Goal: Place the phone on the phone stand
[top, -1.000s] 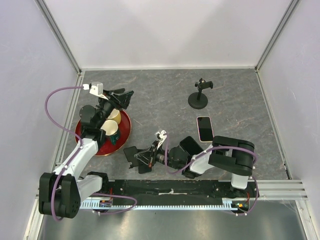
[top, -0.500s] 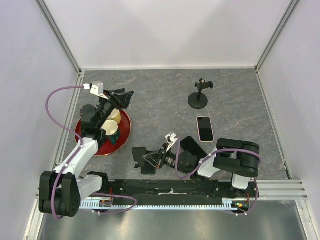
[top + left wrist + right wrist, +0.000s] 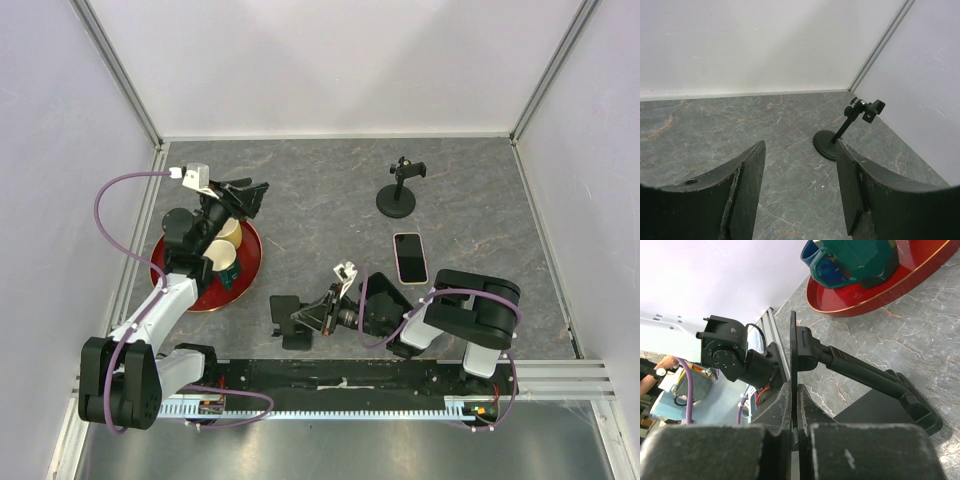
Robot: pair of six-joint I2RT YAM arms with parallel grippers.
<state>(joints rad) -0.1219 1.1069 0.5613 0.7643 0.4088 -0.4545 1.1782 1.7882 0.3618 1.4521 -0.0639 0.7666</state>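
Observation:
The phone (image 3: pixel 410 257), pink-edged with a dark screen, lies flat on the table right of centre. A black folding phone stand (image 3: pixel 287 320) stands near the front edge, and my right gripper (image 3: pixel 320 316) is shut on it. In the right wrist view the stand's thin back plate (image 3: pixel 793 347) is clamped between my right gripper's (image 3: pixel 795 392) fingers, and its arm (image 3: pixel 865 374) runs down to the base. My left gripper (image 3: pixel 243 196) is open and empty above the red tray. In the left wrist view my left gripper (image 3: pixel 800 150) shows only table between its jaws.
A black round-base clamp stand (image 3: pixel 397 192) stands at the back right, also in the left wrist view (image 3: pixel 836 142). A red tray (image 3: pixel 256 262) on the left holds a cream cup (image 3: pixel 229 231) and a green cup (image 3: pixel 221 258); tray (image 3: pixel 880 295) and green cup (image 3: pixel 860 257) show in the right wrist view.
My right gripper has carried the folding stand a little to the right along the front of the table. The left arm and the phone have not moved.

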